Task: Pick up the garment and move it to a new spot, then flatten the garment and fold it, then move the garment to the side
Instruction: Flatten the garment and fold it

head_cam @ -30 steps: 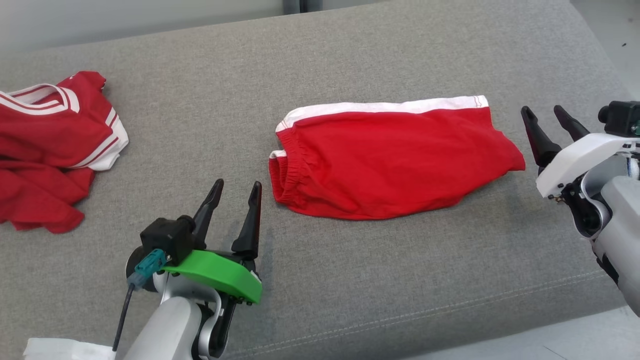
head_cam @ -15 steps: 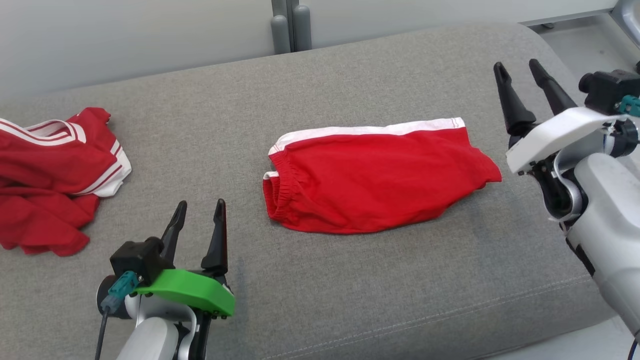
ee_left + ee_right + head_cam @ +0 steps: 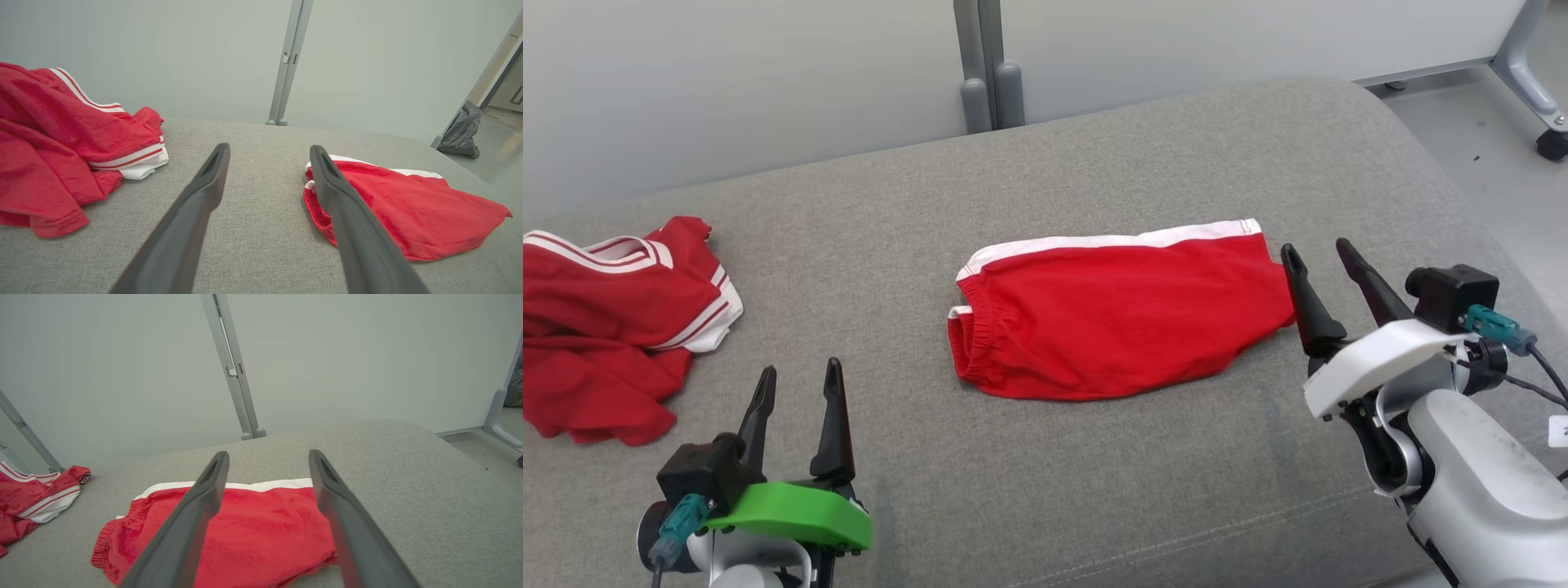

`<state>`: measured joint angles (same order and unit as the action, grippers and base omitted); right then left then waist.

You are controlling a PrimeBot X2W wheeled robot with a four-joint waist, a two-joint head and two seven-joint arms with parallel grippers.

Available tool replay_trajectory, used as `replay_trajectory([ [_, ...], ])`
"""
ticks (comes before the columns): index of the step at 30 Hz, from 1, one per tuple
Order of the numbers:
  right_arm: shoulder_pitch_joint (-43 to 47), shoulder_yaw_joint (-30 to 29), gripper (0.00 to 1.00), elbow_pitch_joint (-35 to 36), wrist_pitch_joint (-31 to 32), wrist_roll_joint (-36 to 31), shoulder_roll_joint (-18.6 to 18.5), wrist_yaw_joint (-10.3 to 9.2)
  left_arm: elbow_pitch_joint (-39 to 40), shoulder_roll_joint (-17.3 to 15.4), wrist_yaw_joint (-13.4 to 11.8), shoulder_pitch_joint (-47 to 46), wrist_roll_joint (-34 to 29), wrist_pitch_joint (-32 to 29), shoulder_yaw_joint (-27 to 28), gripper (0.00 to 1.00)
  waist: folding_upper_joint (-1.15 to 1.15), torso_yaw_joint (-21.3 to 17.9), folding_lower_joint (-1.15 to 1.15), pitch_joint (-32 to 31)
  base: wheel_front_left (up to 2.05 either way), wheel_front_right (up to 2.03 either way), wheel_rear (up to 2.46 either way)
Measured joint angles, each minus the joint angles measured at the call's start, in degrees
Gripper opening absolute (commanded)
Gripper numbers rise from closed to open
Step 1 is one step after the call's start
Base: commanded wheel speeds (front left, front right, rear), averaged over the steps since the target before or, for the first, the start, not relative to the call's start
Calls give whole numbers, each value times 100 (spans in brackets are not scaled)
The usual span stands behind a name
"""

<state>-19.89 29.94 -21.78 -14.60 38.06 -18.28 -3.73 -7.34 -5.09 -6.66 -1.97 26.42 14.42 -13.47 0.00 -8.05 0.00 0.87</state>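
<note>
The garment (image 3: 1115, 314), red shorts with a white stripe along the far edge, lies folded flat in the middle of the grey cushion (image 3: 1094, 457). It also shows to the right in the left wrist view (image 3: 408, 204) and below my fingers in the right wrist view (image 3: 261, 535). My left gripper (image 3: 799, 377) hangs open at the lower left, well apart from the shorts. Just off the shorts' right end, my right gripper (image 3: 1317, 251) stands open with nothing between its fingers.
A crumpled red shirt with white stripes (image 3: 613, 318) lies at the cushion's left end. A pale wall with a grey post (image 3: 980, 65) stands behind. Bare floor and a caster leg (image 3: 1535, 90) are at the far right.
The head camera has tilted up, so the whole scene sits lower in the picture. My right gripper has come up and in toward the shorts' right end; the left has drawn back to the lower left.
</note>
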Motion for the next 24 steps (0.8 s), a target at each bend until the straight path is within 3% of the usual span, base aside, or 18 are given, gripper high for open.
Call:
replay_trajectory([
  [24,994,-350,100,821,0,-489,-37,-152,323,103,-16,715,-456,1,530,100,0,61,0,-110,0,0,0],
])
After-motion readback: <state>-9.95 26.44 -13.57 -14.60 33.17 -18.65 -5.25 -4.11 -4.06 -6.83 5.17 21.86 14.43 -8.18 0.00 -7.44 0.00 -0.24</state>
